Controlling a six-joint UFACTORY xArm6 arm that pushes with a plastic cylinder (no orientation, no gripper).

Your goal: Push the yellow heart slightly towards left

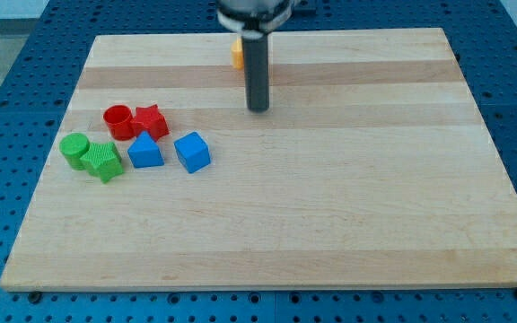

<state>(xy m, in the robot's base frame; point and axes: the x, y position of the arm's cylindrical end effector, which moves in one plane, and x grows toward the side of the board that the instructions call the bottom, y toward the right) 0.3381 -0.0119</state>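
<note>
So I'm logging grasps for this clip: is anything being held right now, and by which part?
Nothing is held. My tip rests free on the board, just below the yellow block, which the rod mostly hides.

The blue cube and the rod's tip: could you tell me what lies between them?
Nothing: in the camera view, only bare board separates the blue cube from my tip.

Only a thin sliver of the yellow block (237,54) shows, the rest is behind the rod, so I can't tell its shape, probably the heart. The rod's upper end is cut off by the view's top. My tip (258,109) shows fine though.
</note>
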